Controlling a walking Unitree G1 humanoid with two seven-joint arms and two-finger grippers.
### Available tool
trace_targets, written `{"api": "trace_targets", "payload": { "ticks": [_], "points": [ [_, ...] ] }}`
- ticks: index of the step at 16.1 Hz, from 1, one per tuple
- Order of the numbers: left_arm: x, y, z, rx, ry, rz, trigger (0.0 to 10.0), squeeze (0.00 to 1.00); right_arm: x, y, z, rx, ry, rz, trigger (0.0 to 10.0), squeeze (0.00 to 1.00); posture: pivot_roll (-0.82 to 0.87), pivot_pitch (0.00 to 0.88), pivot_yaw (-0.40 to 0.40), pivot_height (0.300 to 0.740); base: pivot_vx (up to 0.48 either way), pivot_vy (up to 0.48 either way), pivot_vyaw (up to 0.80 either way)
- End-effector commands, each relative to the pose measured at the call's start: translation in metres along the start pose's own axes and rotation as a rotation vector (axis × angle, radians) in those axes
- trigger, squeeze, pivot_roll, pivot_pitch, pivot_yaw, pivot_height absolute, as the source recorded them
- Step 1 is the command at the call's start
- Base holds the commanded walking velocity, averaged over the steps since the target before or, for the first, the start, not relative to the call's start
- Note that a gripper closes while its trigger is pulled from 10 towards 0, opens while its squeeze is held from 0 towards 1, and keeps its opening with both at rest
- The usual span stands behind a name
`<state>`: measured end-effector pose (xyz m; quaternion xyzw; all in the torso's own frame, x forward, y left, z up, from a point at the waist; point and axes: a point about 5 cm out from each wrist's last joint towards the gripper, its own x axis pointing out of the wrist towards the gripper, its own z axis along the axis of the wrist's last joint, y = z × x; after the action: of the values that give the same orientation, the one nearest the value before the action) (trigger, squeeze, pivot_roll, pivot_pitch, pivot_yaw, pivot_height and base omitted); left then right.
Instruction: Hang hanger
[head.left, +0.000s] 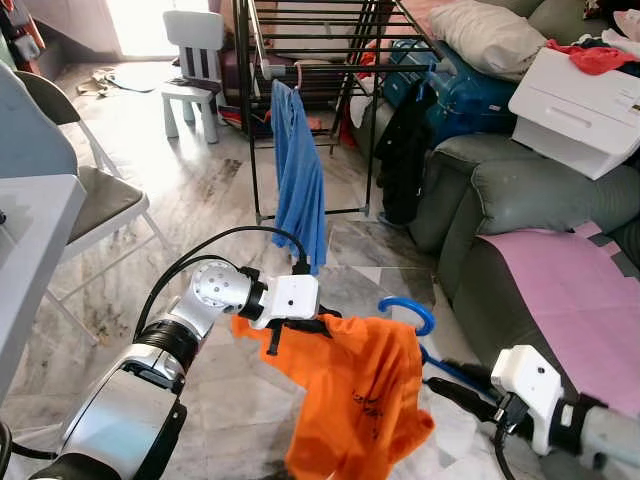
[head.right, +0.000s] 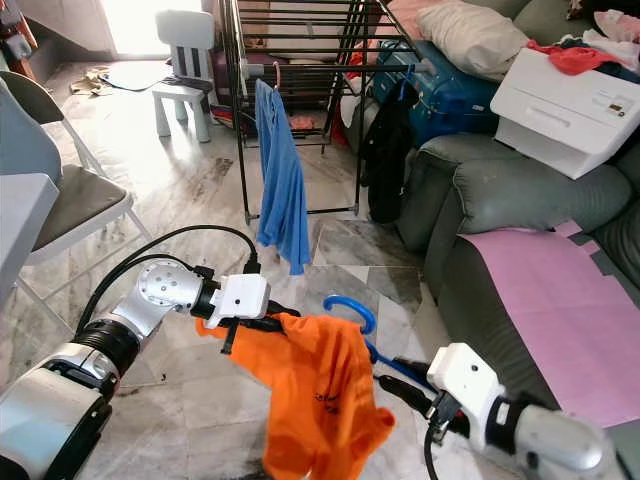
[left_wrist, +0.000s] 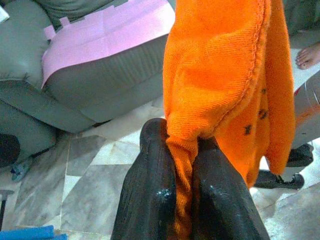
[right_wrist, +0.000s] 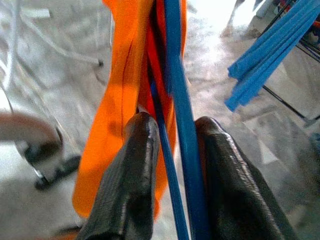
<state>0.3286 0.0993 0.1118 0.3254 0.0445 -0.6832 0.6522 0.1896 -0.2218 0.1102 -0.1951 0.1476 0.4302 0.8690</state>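
An orange shirt (head.left: 360, 390) hangs low in front of me, and my left gripper (head.left: 300, 325) is shut on a fold at its upper edge. In the left wrist view the cloth (left_wrist: 225, 85) is pinched between the black fingers (left_wrist: 152, 175). A blue hanger runs through the shirt, its hook (head.left: 412, 310) sticking out to the right. My right gripper (head.left: 440, 385) is open around the hanger's blue bars (right_wrist: 177, 100), with orange cloth (right_wrist: 120, 100) beside them. Ahead stands a black drying rack (head.left: 300, 30) with a blue shirt (head.left: 300, 180) hanging from its rail.
A grey sofa (head.left: 500, 200) with a pink cover (head.left: 570, 290) lines the right side, with a white box (head.left: 580, 110) on it. A black garment (head.left: 405, 150) hangs by the rack. A folding chair (head.left: 90, 200) and white table (head.left: 30, 230) stand left, a small white chair (head.left: 195, 60) behind.
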Motion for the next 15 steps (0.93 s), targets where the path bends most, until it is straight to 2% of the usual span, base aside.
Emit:
{"api": "trace_targets", "payload": {
  "ticks": [1, 4, 8, 11, 12, 13, 15],
  "points": [
    [-0.013, 0.011, -0.001, -0.032, -0.012, 0.107, 0.0, 0.0, -0.007, -0.005, -0.003, -0.055, 0.064, 0.003, 10.0, 1.0, -0.02, 0.0, -0.057, 0.74, 0.0, 0.0, 0.0],
    [-0.018, 0.008, -0.008, -0.056, 0.006, 0.141, 0.0, 0.0, -0.022, -0.027, 0.0, -0.127, 0.108, -0.089, 10.0, 1.0, -0.02, 0.0, -0.059, 0.74, 0.0, 0.0, 0.0],
    [-0.023, 0.01, -0.012, -0.08, 0.018, 0.194, 0.0, 0.0, -0.037, -0.035, 0.004, -0.153, 0.108, -0.166, 10.0, 1.0, -0.03, 0.0, -0.057, 0.74, 0.0, 0.0, 0.0],
    [-0.024, 0.01, -0.013, -0.083, 0.028, 0.214, 0.0, 0.0, -0.041, -0.042, 0.007, -0.165, 0.09, -0.223, 10.0, 1.0, -0.03, 0.0, -0.052, 0.74, 0.0, 0.0, 0.0],
    [-0.025, 0.01, -0.015, -0.092, 0.037, 0.229, 0.0, 0.0, -0.049, -0.058, 0.013, -0.176, 0.04, -0.362, 10.0, 1.0, -0.04, 0.0, -0.049, 0.74, 0.0, 0.0, 0.0],
    [-0.027, 0.014, -0.013, -0.074, 0.032, 0.268, 0.0, 0.0, -0.047, -0.063, 0.016, -0.127, -0.009, -0.453, 10.0, 1.0, -0.04, 0.0, -0.049, 0.74, 0.0, 0.0, 0.0],
    [-0.03, 0.028, 0.001, -0.01, -0.025, 0.385, 0.0, 0.0, -0.041, -0.06, 0.013, -0.05, -0.049, -0.501, 10.0, 1.0, -0.04, 0.0, -0.05, 0.74, 0.0, 0.0, 0.0]
  ]
}}
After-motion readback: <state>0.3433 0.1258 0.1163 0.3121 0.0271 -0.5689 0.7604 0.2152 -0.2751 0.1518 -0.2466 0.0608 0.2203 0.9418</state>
